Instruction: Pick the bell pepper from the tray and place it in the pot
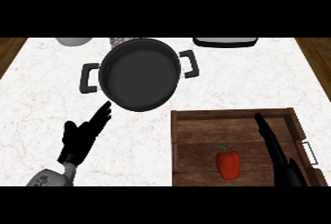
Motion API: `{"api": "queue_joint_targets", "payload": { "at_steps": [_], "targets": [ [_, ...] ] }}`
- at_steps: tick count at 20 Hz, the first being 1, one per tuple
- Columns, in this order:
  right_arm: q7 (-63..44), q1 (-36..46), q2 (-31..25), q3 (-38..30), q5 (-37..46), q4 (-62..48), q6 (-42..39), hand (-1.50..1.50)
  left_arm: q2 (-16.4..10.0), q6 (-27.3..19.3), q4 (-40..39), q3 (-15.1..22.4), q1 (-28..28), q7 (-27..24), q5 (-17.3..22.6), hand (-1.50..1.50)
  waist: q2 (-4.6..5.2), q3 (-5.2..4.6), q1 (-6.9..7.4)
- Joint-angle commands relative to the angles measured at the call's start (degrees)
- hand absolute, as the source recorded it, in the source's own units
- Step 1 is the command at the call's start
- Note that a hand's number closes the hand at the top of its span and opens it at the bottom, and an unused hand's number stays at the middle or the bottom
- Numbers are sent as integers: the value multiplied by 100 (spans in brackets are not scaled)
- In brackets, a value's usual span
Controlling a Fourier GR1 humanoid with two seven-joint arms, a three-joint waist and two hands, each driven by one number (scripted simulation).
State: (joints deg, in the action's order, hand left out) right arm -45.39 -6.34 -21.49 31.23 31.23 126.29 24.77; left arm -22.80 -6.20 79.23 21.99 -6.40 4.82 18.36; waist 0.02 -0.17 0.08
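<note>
A red bell pepper [228, 164] with a green stem lies in the front middle of the wooden tray [194, 131] at the lower right. My right hand [275, 146] is over the tray just right of the pepper, fingers straight and pointing away, not touching it. The black pot [141, 74], empty and with two side handles, stands beyond the tray toward the centre left. My left hand [82, 133] is open over the counter at the lower left, its fingertips reaching near the pot's front rim.
A metal handle [311, 153] sticks out from the tray's right side. At the far edge sit a pale round object [72, 41], a patterned item [119, 41] behind the pot, and a dark-rimmed white dish [225, 42]. Wooden floor shows past both counter sides.
</note>
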Motion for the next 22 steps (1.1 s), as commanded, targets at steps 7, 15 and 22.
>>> {"api": "queue_joint_targets", "payload": {
  "at_steps": [7, 15, 22],
  "targets": [
    [-29, 183, -21, 26, -848, -1411, -1115, -150, 318, 96, -170, -135, -287, 257, -127, 0, 8, 19, -10],
    [1048, -544, -339, -842, -870, -1091, -1089, -150, 168, 396, 460, -538, 299, 425, -316, 0, -16, 20, -12],
    [2104, -1015, -1, -1039, -1598, -1262, -1315, -150, 540, 564, -12, -606, 355, -48, -723, 0, -7, 18, -30]
  ]
}}
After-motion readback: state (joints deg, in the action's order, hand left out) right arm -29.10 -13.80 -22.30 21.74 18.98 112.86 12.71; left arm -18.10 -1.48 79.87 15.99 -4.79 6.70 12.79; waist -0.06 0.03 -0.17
